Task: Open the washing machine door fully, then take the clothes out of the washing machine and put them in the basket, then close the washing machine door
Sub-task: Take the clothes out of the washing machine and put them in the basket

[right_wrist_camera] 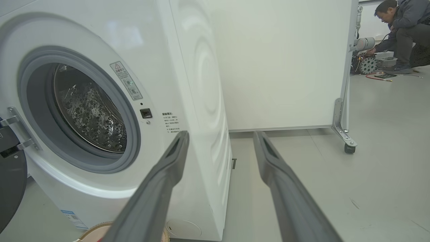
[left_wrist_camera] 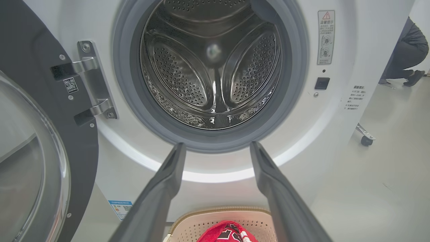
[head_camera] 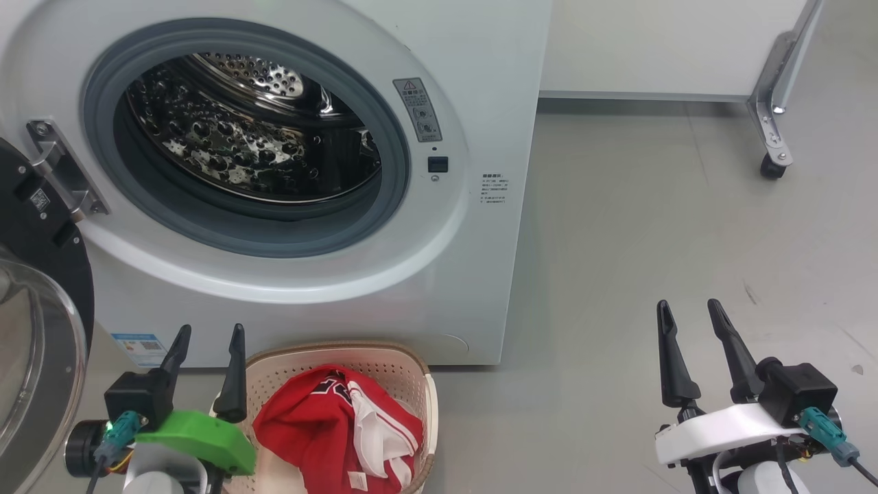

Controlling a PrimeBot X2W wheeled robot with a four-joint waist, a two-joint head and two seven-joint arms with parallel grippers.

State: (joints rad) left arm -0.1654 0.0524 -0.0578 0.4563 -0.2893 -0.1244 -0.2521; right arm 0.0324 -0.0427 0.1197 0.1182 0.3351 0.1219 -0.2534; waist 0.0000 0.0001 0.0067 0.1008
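Observation:
The washing machine (head_camera: 384, 288) stands with its steel drum (head_camera: 254, 130) bare of clothes, and the wrist views (left_wrist_camera: 215, 67) (right_wrist_camera: 90, 117) show the same. Its black-rimmed glass door (head_camera: 34, 329) hangs wide open at the left (left_wrist_camera: 33, 141). Red clothes (head_camera: 343, 425) with white panels lie in the cream basket (head_camera: 411, 374) on the floor before the machine (left_wrist_camera: 231, 233). My left gripper (head_camera: 209, 336) is open just left of the basket with nothing between its fingers, pointing at the drum (left_wrist_camera: 216, 148). At the lower right my right gripper (head_camera: 689, 309) stands open over bare floor (right_wrist_camera: 220, 136).
A white panel on a castor (head_camera: 772, 165) stands behind and right of the machine. A person (right_wrist_camera: 403, 30) crouches far back at the right beside equipment on the floor. Grey floor (head_camera: 651, 226) stretches right of the machine.

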